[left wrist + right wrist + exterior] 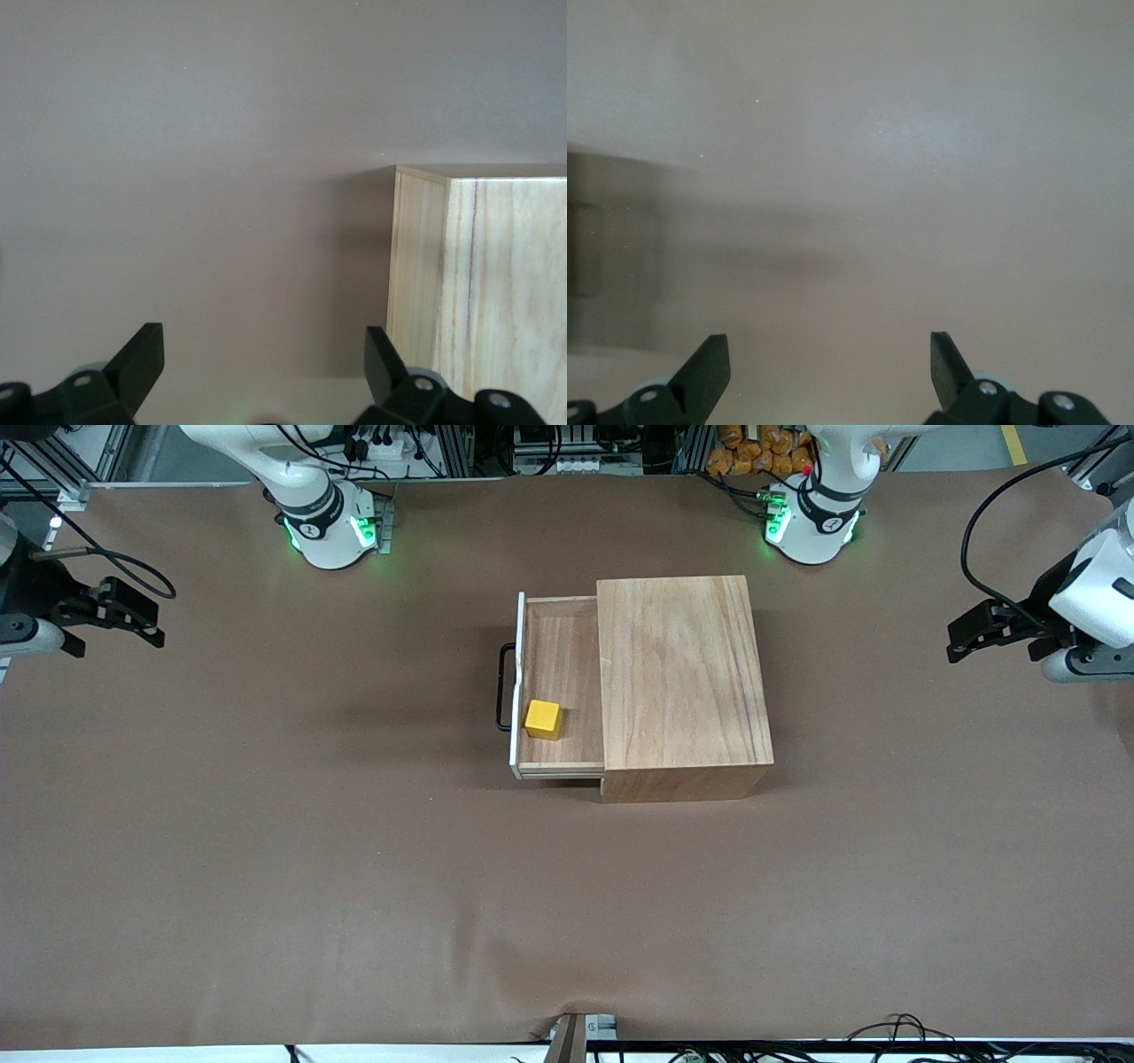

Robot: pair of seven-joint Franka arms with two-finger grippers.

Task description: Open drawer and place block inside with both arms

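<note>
The light-wood box (680, 682) stands in the middle of the table. Its drawer (560, 646) is pulled out toward the right arm's end, with the white front panel (517, 691) and black wire handle (504, 687). The yellow block (543, 719) sits inside the drawer, in the corner by the front panel nearer the front camera. My left gripper (959, 638) is open and empty, held over the left arm's end of the table; its wrist view (263, 354) shows the box's side (416, 274). My right gripper (152, 624) is open and empty over the right arm's end; its wrist view (830, 354) shows bare cloth.
A brown cloth (354, 868) covers the whole table. The two green-lit arm bases (332, 527) (811, 522) stand along the edge farthest from the front camera. Cables and frames lie past the table's edges.
</note>
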